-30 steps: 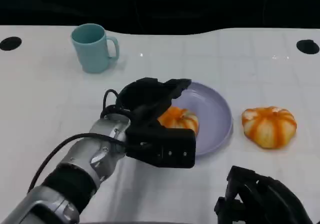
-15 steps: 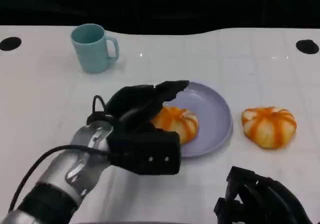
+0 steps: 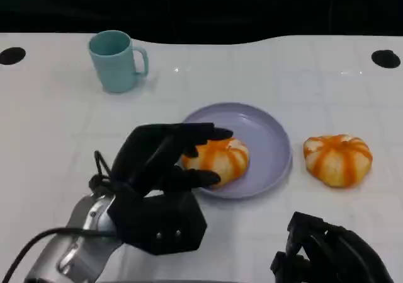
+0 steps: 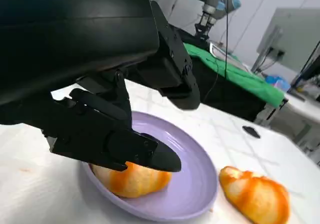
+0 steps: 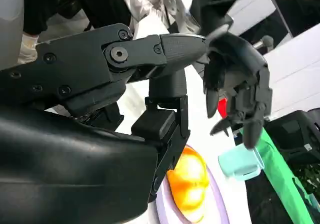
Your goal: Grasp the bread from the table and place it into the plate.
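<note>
An orange-striped bread (image 3: 221,157) lies in the lilac plate (image 3: 272,132), on its near-left side. My left hand (image 3: 160,163) hovers just left of it with the fingers spread and nothing between them. In the left wrist view the fingertips (image 4: 150,154) hang just above the bread (image 4: 132,180) in the plate (image 4: 197,176). A second striped bread (image 3: 338,159) sits on the table right of the plate, also seen from the left wrist (image 4: 256,198). My right hand (image 3: 329,254) hovers at the near right edge, holding nothing.
A teal mug (image 3: 117,60) stands at the far left of the white table (image 3: 56,125). Black round marks sit at both far corners. The right wrist view shows the left hand (image 5: 239,97) above the bread (image 5: 190,184) and the mug (image 5: 242,165).
My left hand has let go of the bread and pulled back toward the near left. The bread stays in the plate. The right hand has not moved.
</note>
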Robot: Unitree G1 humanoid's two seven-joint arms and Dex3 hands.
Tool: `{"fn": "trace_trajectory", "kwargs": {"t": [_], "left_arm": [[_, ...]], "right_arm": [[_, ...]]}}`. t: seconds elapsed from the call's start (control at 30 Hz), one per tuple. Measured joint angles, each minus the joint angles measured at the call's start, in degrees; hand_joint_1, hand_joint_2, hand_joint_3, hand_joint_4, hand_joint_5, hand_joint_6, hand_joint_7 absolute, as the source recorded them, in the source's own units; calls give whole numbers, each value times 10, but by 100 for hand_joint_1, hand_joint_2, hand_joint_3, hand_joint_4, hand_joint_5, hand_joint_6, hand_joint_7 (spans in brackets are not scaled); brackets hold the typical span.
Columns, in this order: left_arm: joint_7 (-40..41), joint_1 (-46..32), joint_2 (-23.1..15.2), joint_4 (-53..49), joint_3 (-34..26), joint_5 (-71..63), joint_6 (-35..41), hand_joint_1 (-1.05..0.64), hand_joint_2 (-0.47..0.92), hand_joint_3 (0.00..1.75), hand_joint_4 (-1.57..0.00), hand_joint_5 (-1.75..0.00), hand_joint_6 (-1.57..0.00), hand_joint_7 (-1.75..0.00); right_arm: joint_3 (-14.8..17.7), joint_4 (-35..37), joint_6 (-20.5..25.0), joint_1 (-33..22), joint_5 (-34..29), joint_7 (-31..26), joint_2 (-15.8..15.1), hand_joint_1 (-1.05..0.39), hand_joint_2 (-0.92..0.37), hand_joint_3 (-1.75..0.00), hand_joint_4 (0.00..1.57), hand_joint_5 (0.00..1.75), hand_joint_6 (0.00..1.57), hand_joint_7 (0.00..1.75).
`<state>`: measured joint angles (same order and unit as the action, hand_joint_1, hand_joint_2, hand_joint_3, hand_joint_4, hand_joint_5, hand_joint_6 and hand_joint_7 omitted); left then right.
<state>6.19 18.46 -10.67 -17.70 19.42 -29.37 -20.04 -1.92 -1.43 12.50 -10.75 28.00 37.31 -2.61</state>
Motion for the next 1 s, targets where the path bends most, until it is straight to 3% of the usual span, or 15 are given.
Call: {"fn": "trace_trajectory", "kwargs": {"t": [0.03, 0.1, 0.3, 0.5, 1.0], "left_arm": [[0, -9, 0, 4, -5, 4, -5, -49, 92, 19, -65, -171, -53, -138], [-15, -29, -3, 14, -19, 48, -27, -49, 92, 21, -65, -174, -49, -153], [-94, -100, -4, 39, -44, 182, -84, -51, 92, 32, -68, -175, -43, -172], [-148, -170, 21, 72, -57, 281, -84, -56, 92, 37, -68, -175, -42, -175], [-264, -289, 41, 183, -68, 431, 53, -59, 92, 32, -68, -175, -44, -175]], "right_arm": [[0, -1, 0, 0, 0, 0, 0, -73, -92, -19, 88, 161, 80, 137], [0, -3, 0, -1, 0, 0, 0, -73, -92, -20, 88, 161, 80, 136], [2, -5, 1, -4, 1, 0, -1, -72, -92, -19, 88, 160, 80, 135], [2, -7, 1, -6, 2, 2, -1, -72, -92, -20, 89, 159, 80, 134], [1, -14, 3, -7, 0, 3, -2, -72, -92, -21, 90, 160, 81, 135]]}}
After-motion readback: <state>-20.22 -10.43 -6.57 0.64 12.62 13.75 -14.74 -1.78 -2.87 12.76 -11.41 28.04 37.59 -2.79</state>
